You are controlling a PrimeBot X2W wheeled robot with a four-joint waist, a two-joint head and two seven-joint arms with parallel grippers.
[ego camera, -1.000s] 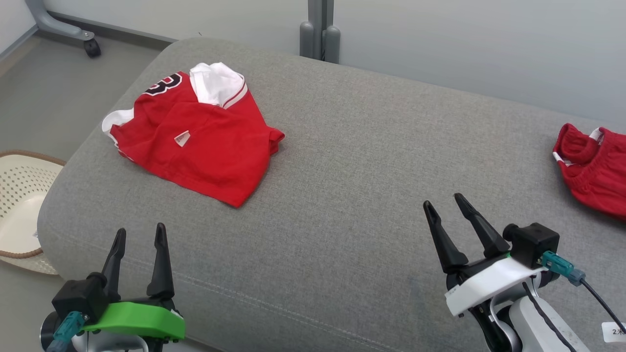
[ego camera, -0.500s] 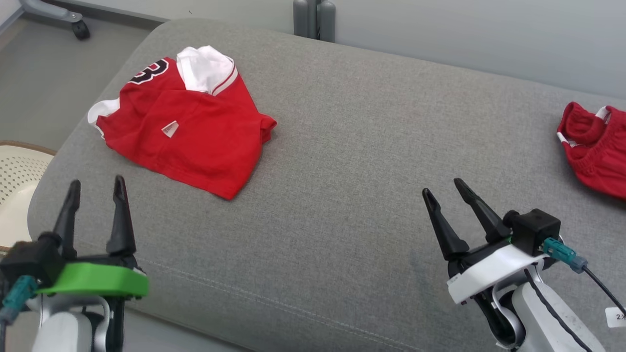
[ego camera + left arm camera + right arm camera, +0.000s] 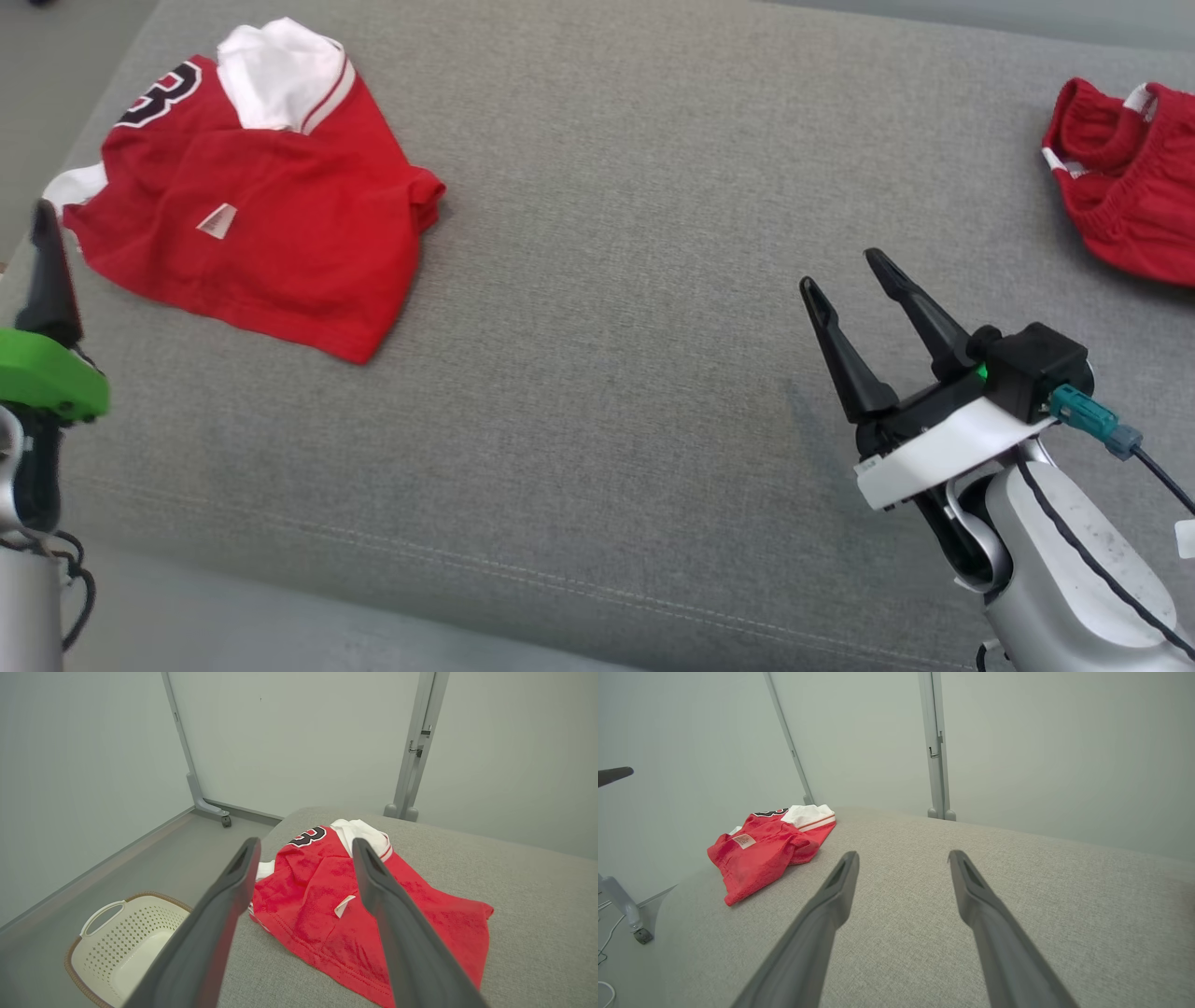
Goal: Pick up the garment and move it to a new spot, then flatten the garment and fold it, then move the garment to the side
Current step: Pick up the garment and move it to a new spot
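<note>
A folded red jersey (image 3: 252,215) with a white sleeve and a black number lies at the far left of the grey cushion (image 3: 607,280). One finger (image 3: 49,280) of my left gripper stands just left of its near left corner, above the cushion's edge. In the left wrist view my left gripper (image 3: 303,844) is open and frames the jersey (image 3: 308,882), holding nothing. My right gripper (image 3: 840,269) hovers open and empty over the bare cushion at the right. In the right wrist view it (image 3: 903,854) points across the cushion, with the jersey (image 3: 761,854) far to its left.
A second, crumpled red garment (image 3: 1130,187) lies at the cushion's far right. A cream perforated basket (image 3: 117,947) stands on the floor beyond the cushion's left end. A grey post on a wheeled foot (image 3: 208,807) and the wall stand behind.
The camera has tilted down, so the whole picture has shifted. My left gripper has moved forward and outward to the jersey's left side. The right gripper has hardly moved. Both stay open.
</note>
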